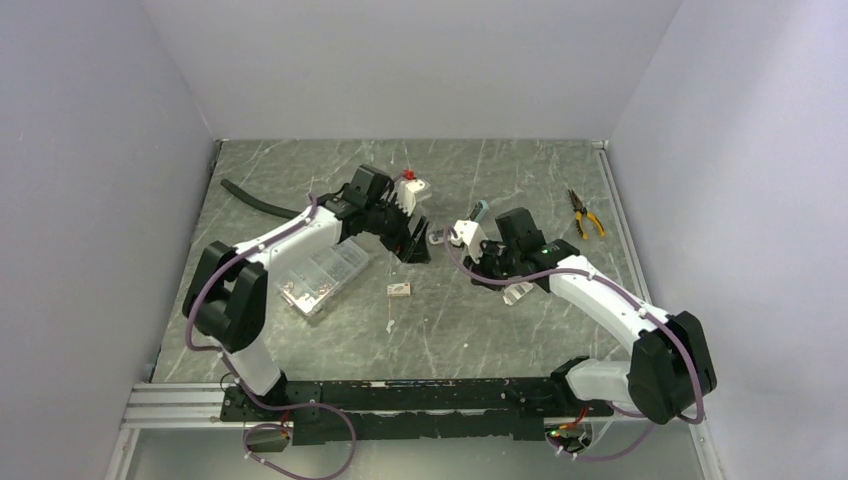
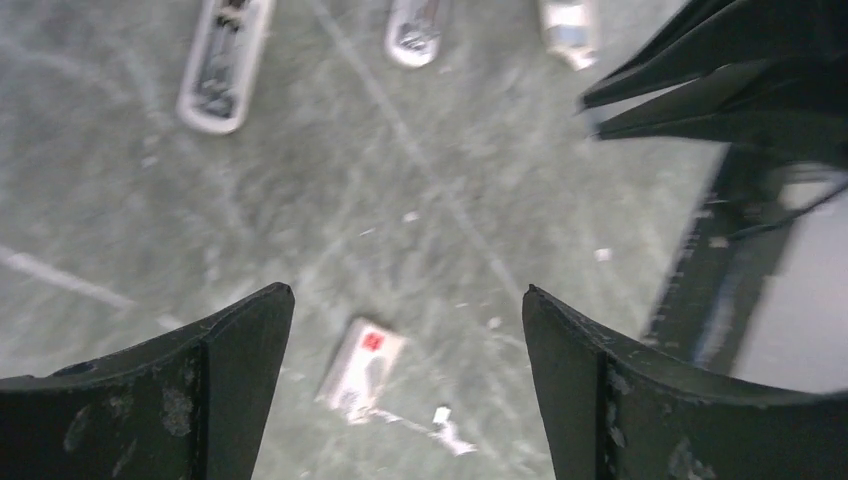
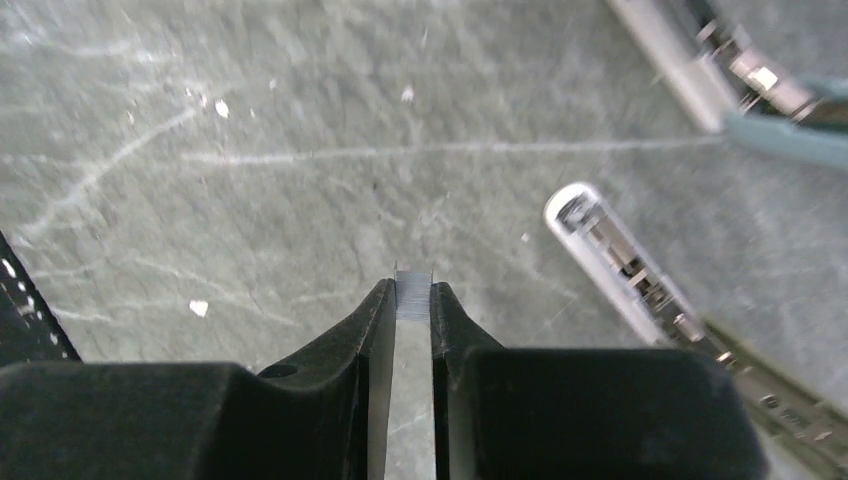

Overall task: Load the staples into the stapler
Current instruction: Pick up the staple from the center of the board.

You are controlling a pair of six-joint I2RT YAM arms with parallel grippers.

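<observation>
The staples box, tiny and white with a red mark, lies on the table; in the left wrist view it lies below and between my open fingers, with a loose bit beside it. My left gripper is open and empty above the table. My right gripper is shut on a short silver strip of staples. An open stapler with its metal channel showing lies to the right of it. A teal stapler lies beyond. In the top view the right gripper is next to the stapler.
A clear plastic compartment case lies left of the box. Yellow-handled pliers are at the far right. A black cable is at the far left. A red and white object stands behind the left gripper. White walls enclose the table.
</observation>
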